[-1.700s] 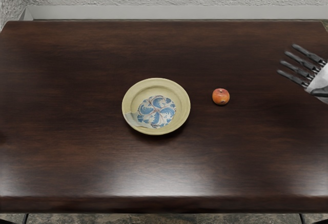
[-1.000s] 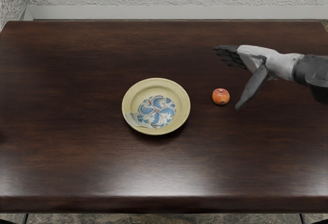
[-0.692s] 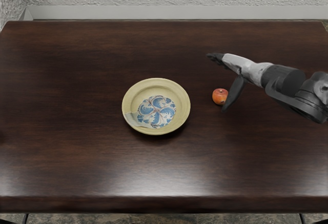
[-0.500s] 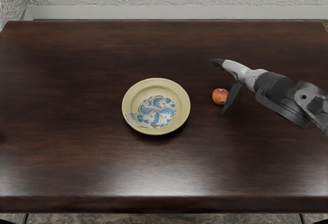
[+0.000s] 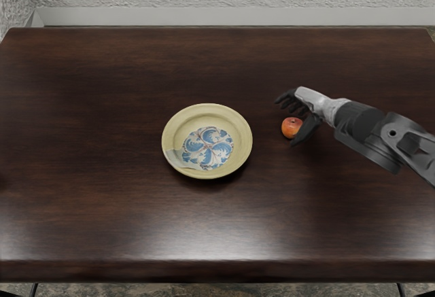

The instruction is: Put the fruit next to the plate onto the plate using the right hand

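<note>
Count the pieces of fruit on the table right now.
1. The red fruit lies on the table, just right of the plate, with the right hand close beside it. Nothing in view seems to hide another.

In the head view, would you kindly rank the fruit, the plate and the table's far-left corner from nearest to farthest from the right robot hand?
Measured from the right robot hand:
1. fruit, right beside the hand, on the plate's right side.
2. plate, further left, around mid-table.
3. table's far-left corner, up by the wall.
</note>
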Available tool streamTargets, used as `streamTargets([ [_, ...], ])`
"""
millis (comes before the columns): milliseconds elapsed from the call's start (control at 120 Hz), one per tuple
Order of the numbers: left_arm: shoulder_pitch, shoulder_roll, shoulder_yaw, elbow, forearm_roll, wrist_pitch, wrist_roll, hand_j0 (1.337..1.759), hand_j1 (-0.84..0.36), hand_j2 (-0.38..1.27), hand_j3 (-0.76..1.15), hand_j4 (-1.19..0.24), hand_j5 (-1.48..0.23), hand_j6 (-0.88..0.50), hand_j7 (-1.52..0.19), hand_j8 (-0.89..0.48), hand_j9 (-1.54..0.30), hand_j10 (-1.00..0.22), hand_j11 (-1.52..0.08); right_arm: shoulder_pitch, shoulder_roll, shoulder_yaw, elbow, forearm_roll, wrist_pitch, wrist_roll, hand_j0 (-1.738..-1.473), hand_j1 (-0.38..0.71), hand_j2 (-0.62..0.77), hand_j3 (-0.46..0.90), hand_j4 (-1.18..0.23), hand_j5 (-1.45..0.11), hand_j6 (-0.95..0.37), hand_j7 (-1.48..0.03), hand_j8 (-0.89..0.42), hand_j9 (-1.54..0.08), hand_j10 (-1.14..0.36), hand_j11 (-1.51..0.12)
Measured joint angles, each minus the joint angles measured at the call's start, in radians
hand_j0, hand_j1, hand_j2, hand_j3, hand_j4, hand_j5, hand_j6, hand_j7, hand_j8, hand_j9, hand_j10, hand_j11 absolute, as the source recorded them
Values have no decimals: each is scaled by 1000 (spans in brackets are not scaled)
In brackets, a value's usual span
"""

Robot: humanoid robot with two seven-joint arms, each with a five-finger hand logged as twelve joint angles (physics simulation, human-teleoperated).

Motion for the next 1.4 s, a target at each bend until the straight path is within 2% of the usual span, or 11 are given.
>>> streamTargets([
  [167, 0, 0, 0, 0, 0, 0, 0, 1658, 349, 0, 0, 0, 0, 0, 0, 0, 0, 0, 0, 0, -1, -10, 0, 3, 3, 0, -1658, 88, -71, 0, -370, -474, -370, -476, -368, -474, -350, -476],
  [467, 0, 0, 0, 0, 0, 0, 0, 1658, 349, 0, 0, 0, 0, 0, 0, 0, 0, 0, 0, 0, 0, -18, 0, 0, 3, 0, -1658, 172, -75, 0, -484, -535, -458, -574, -362, -563, -371, -576],
  [858, 0, 0, 0, 0, 0, 0, 0, 1658, 349, 0, 0, 0, 0, 0, 0, 0, 0, 0, 0, -6, 1, -23, -4, 0, 2, 0, -1658, 133, -62, 0, -481, -479, -440, -540, -370, -519, -440, -543],
  [975, 0, 0, 0, 0, 0, 0, 0, 1658, 349, 0, 0, 0, 0, 0, 0, 0, 0, 0, 0, -10, 7, -23, -15, -2, 1, 0, -1658, 127, -56, 0, -493, -467, -447, -537, -373, -510, -414, -542],
  [1083, 0, 0, 0, 0, 0, 0, 0, 1658, 349, 0, 0, 0, 0, 0, 0, 0, 0, 0, 0, -14, 4, -24, -19, 1, 2, 0, -1658, 180, -66, 0, -531, -528, -488, -593, -358, -573, -448, -598],
  [1192, 0, 0, 0, 0, 0, 0, 0, 1658, 349, 0, 0, 0, 0, 0, 0, 0, 0, 0, 0, -19, 3, -29, -20, 4, 5, 0, -1658, 234, -69, 0, -562, -596, -527, -652, -421, -635, -499, -657],
  [1400, 0, 0, 0, 0, 0, 0, 0, 1658, 349, 0, 0, 0, 0, 0, 0, 0, 0, 0, 0, -21, 7, -32, -21, 6, 6, 0, -1656, 287, 9, 0, -597, -657, -534, -710, -383, -686, -472, -718],
])
